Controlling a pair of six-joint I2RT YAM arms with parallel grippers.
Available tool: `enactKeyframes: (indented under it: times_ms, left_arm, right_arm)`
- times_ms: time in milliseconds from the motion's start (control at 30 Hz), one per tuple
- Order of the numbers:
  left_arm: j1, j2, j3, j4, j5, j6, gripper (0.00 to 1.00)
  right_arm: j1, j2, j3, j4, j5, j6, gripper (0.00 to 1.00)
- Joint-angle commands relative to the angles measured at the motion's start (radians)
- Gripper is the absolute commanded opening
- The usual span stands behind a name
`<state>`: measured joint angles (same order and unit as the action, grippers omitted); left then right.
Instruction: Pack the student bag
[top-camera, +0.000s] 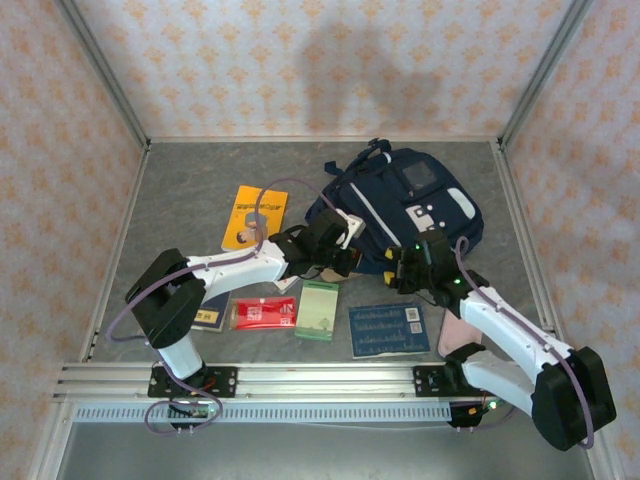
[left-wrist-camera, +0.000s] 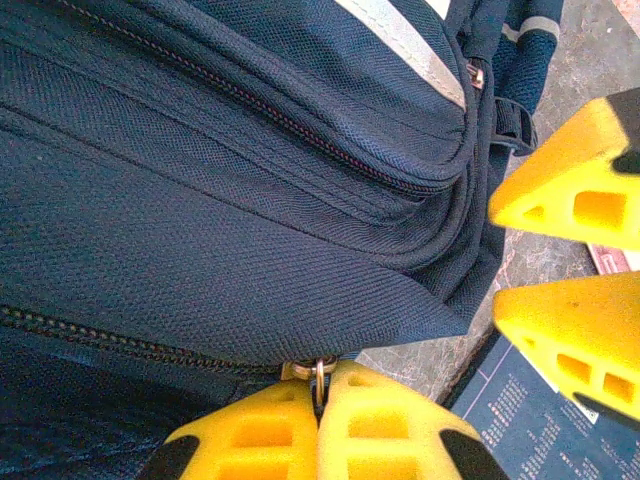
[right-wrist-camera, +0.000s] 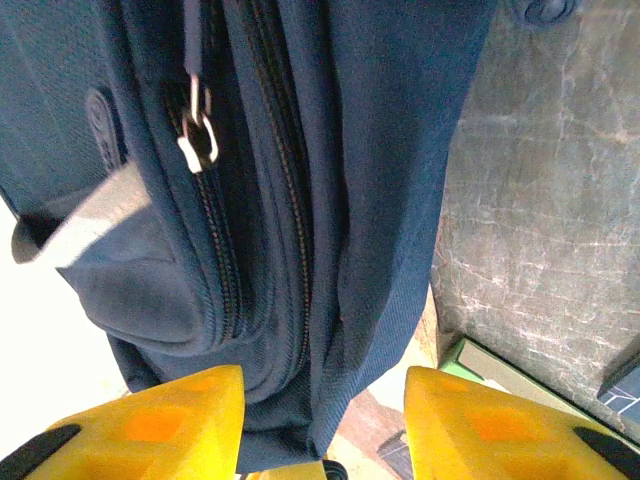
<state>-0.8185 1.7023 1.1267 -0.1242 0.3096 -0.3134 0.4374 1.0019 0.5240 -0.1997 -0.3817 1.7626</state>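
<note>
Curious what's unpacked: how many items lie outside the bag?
8: orange book left of the bag; dark booklet, red packet, green pad, blue book, pink item, white item, tan item in front. Arms may hide more.

Text check | I can read nothing | print on blue booklet (top-camera: 388, 330), red packet (top-camera: 263, 314), orange book (top-camera: 253, 216) too small
</note>
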Motion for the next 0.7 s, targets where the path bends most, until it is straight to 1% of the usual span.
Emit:
enactKeyframes:
  times_ms: [0, 233, 333, 367, 400, 467, 533, 567, 667]
  left_arm:
    - [-0.013, 0.0, 0.042, 0.0, 0.003, 0.017, 0.0]
    - [-0.013, 0.005, 0.045, 0.002, 0.008, 0.016, 0.0]
    - [-0.013, 0.005, 0.042, 0.006, 0.01, 0.016, 0.0]
    - [-0.013, 0.005, 0.039, 0.003, 0.01, 0.017, 0.0]
    - [-0.013, 0.005, 0.039, 0.006, 0.011, 0.019, 0.0]
    - [-0.013, 0.005, 0.04, 0.002, 0.004, 0.022, 0.0]
    - [-0.013, 0.002, 0.038, 0.0, -0.003, 0.029, 0.0]
    - [-0.013, 0.001, 0.039, -0.003, -0.007, 0.033, 0.0]
    - [-0.009, -0.004, 0.04, -0.012, -0.027, 0.053, 0.0]
  right_arm:
    - [0.025, 0.027, -0.021, 0.094, 0.018, 0.035, 0.46]
    - [0.027, 0.119, -0.032, 0.246, 0.043, 0.032, 0.47]
    - [0.028, 0.176, -0.015, 0.31, 0.052, 0.015, 0.45]
    - [0.028, 0.206, -0.004, 0.319, 0.055, 0.005, 0.42]
    - [0.027, 0.223, 0.008, 0.326, 0.06, -0.011, 0.37]
    - [0.026, 0.236, 0.031, 0.325, 0.072, -0.05, 0.23]
    - [0.025, 0.224, 0.055, 0.267, 0.095, -0.094, 0.06]
    - [0.023, 0.214, 0.062, 0.241, 0.104, -0.11, 0.01]
    - [0.009, 0.187, 0.071, 0.148, 0.122, -0.161, 0.0]
